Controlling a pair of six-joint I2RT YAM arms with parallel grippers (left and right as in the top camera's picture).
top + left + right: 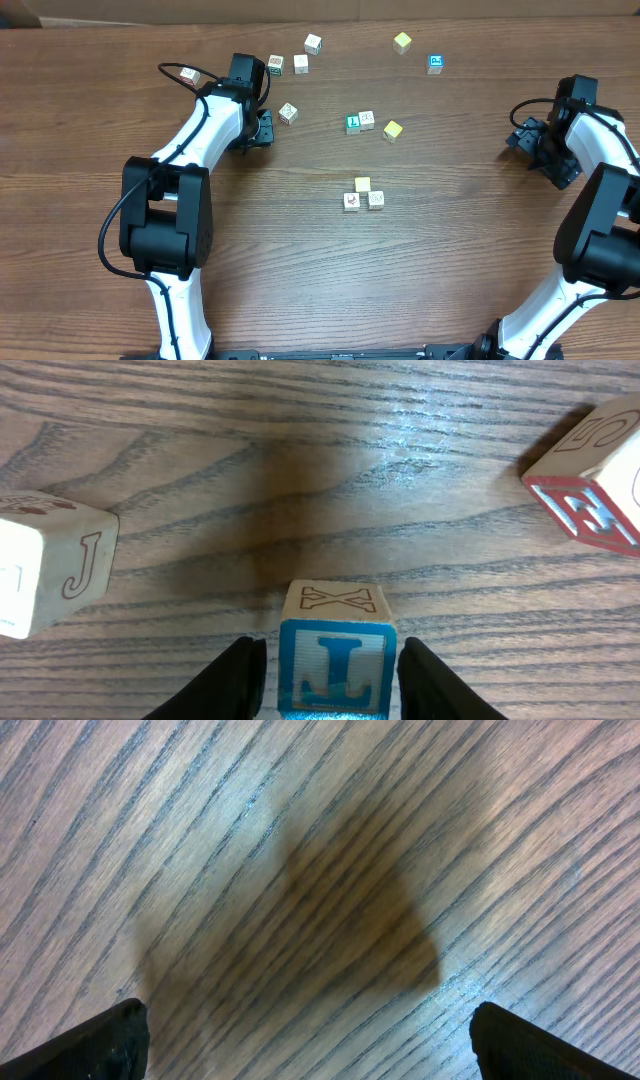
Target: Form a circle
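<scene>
The dark wood-grain table [300,280] carries a tight cluster [363,194] of three small cubes near its middle, with loose cubes [366,120] scattered toward its far edge.

The brown wood-grain table [300,470] under me is smooth, with dark grain lines and a soft sheen where the light falls. The small pale wooden cube with a blue painted letter face [337,660], between the matt black plastic fingers [232,685] of my left gripper [331,682], shows bare dull wood on top and slightly glossy paint in front. My arms' white shells [215,125] look like smooth, faintly shiny plastic.
</scene>
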